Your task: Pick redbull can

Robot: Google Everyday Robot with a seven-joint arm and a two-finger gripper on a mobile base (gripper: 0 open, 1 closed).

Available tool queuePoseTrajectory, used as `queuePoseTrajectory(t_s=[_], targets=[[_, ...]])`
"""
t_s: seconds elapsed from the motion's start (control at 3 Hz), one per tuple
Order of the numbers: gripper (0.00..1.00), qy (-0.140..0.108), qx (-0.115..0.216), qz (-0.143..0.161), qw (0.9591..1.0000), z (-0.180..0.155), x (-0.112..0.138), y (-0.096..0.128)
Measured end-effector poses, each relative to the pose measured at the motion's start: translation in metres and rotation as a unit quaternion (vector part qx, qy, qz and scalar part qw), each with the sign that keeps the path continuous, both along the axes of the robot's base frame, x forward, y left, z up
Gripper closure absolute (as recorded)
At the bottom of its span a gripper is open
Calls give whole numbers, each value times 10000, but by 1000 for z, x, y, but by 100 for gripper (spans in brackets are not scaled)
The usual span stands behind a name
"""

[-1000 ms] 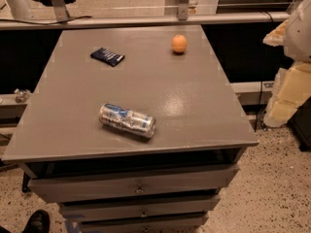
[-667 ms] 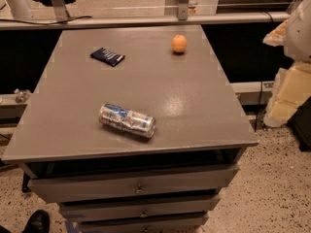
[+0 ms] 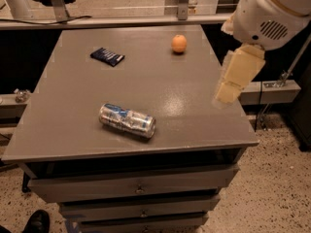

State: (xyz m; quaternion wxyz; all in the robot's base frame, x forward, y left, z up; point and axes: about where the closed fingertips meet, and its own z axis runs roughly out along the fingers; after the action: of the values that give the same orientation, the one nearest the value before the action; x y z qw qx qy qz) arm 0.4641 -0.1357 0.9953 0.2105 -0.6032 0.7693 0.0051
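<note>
The gripper (image 3: 232,76) hangs in the air at the table's right edge, about midway along it, below the white rounded arm (image 3: 269,13) that enters from the upper right. It appears as a blurred cream-coloured block pointing down and to the left. The jaws are open. They hold nothing and touch nothing; the gripper is well apart from the can.

The can (image 3: 127,120) lies on its side on the grey table (image 3: 146,76), near the front edge and a little left of the middle. It is slim, shiny and silver with blue patches, and its long axis runs from left to right, the right end tilted slightly toward the front edge. Its right end shows a round metal face. It is intact, with no dent that can be made out.

An orange (image 3: 179,43) sits near the back edge, right of centre, well apart from the can. A flat dark-blue packet (image 3: 107,57) lies toward the back left corner, also well apart from the can.

Under the tabletop are drawers (image 3: 138,188) with small knobs. A dark shoe (image 3: 35,222) shows on the speckled floor by the front left corner.
</note>
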Motion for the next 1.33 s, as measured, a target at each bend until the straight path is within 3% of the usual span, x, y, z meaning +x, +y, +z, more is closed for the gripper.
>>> queuePoseTrajectory(t_s=[0.33, 0.67, 1.0, 1.33], targets=[[0, 179, 400, 67, 9990, -4, 15, 63], [0, 538, 719, 84, 9959, -25, 16, 124], [0, 818, 891, 17, 9927, -52, 9, 169], [0, 873, 928, -52, 9918, -81, 4, 200]])
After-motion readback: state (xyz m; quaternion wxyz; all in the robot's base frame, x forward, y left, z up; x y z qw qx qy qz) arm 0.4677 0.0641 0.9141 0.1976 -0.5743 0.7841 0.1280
